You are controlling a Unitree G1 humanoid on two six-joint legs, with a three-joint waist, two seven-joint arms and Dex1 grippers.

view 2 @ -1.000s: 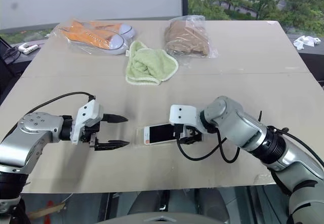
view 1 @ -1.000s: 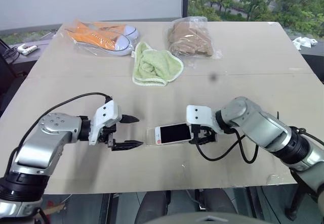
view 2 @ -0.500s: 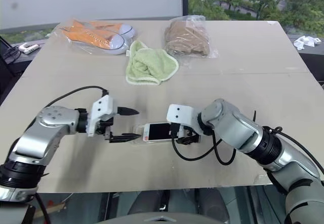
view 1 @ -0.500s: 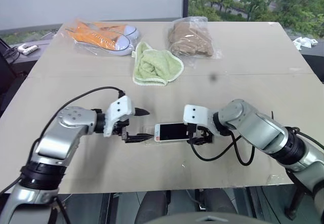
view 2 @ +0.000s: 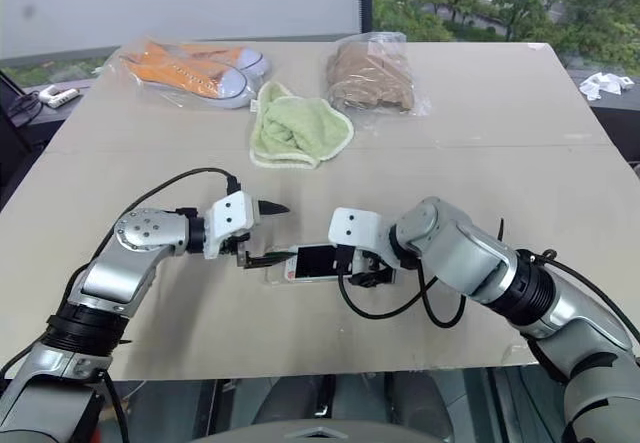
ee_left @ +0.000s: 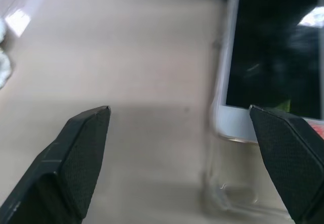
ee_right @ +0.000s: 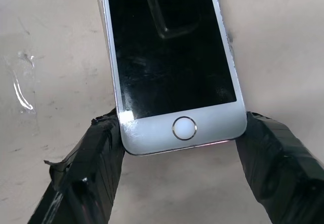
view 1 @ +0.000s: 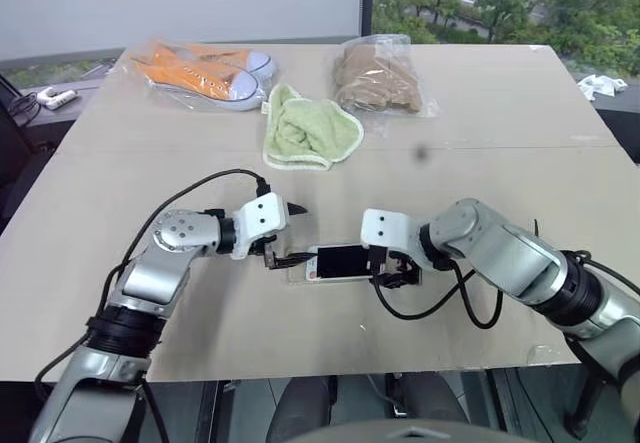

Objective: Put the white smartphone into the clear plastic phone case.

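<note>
Phone (view 1: pixel 342 262): partly in case (ee_left: pixel 238 198), far end unseated. Right gripper (ee_right: pixel 179 148) pinches its home-button end. Left gripper (view 1: pixel 287 235) spread wide at the case end, holding nothing.

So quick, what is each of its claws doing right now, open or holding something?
Left gripper: open, empty, at the far end of the clear plastic phone case.
Right gripper: shut on the white smartphone, gripping its home-button end.

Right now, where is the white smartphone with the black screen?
The white smartphone lies flat near the table's front middle, between the open left gripper and the right gripper, whose fingers clasp its home-button end.
</note>
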